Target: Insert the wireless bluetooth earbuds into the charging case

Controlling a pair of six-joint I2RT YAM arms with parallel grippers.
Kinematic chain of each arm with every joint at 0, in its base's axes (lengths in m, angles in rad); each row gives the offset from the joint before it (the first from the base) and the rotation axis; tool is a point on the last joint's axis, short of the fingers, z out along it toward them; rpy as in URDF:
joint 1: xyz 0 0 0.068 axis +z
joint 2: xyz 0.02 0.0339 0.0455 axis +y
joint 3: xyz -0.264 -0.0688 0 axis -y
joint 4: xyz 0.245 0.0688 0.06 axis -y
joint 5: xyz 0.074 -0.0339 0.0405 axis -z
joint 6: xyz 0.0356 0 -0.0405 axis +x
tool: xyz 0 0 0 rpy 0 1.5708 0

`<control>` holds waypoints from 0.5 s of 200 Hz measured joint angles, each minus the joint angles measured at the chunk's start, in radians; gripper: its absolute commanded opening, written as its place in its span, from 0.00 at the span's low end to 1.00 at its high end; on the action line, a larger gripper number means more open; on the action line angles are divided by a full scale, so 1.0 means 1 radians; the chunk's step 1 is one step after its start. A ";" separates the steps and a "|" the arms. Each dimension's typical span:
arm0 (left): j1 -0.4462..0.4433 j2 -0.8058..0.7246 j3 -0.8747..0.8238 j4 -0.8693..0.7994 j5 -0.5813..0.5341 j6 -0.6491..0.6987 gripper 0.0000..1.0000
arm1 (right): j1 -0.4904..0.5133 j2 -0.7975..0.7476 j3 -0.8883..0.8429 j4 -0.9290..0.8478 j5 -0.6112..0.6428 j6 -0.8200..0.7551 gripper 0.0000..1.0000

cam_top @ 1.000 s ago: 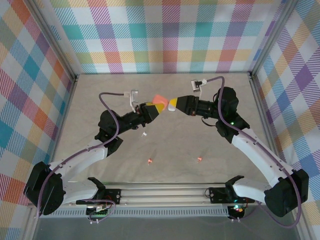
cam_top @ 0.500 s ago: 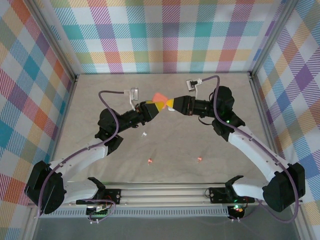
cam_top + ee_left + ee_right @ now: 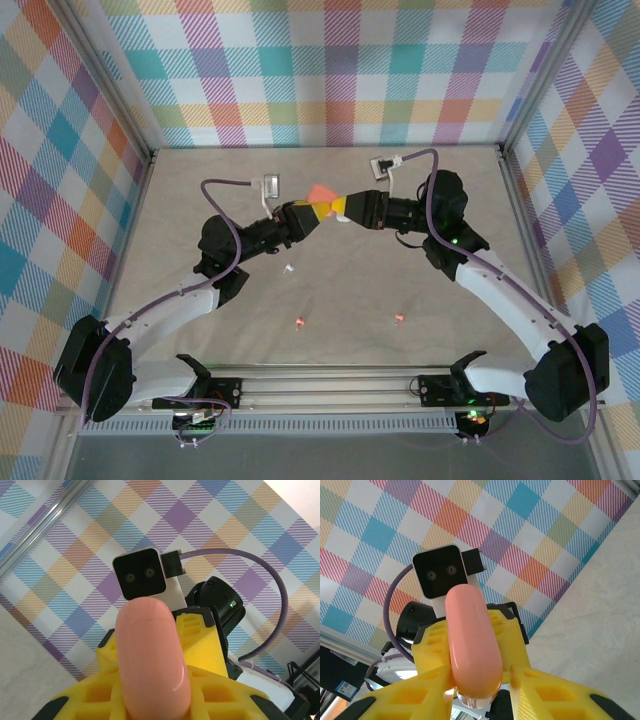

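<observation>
Left gripper (image 3: 303, 213): raised over mid-table, yellow fingers closed on one end of the coral-pink charging case (image 3: 321, 192). In the left wrist view the case rises from between them.

Right gripper (image 3: 345, 207): nose to nose with the left, fingers narrow about the case's other end. One finger touches the shell and the other sits just beside it. Cannot tell whether it truly clamps.

Case: held clear of the table (image 3: 420, 270), between the two grippers. No open lid seen.

Earbuds: none in the case.
- A white earbud (image 3: 288, 268) lies on the table below the left gripper.
- A coral-pink earbud (image 3: 299, 322) lies nearer the arm bases.
- A second coral-pink earbud (image 3: 399, 318) lies well apart to its right.

Handling, by judgement:
- **Case:** light, rigid, glossy and rounded, so likely to twist or squirt out of a pinch. Best held across its broad sides on the base half, leaving the lid free to swing.
- **Buds:** tiny, hard, smooth and near weightless, so apt to skid or flick away. Take one with the fingertips only, across the stem, closing gently, and keep the head oriented for its socket.
</observation>
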 measured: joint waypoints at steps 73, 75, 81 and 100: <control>0.007 0.004 0.005 0.011 -0.004 -0.014 0.12 | -0.008 0.010 0.010 0.016 -0.012 -0.014 0.00; 0.007 0.004 0.005 0.011 -0.004 -0.014 0.13 | -0.008 0.010 0.010 0.015 -0.012 -0.015 0.00; 0.007 0.004 0.005 0.009 -0.004 -0.013 0.16 | -0.008 0.010 0.010 0.013 -0.011 -0.022 0.00; 0.007 0.003 0.005 0.003 -0.003 -0.004 0.25 | -0.008 0.003 0.010 -0.005 -0.005 -0.043 0.00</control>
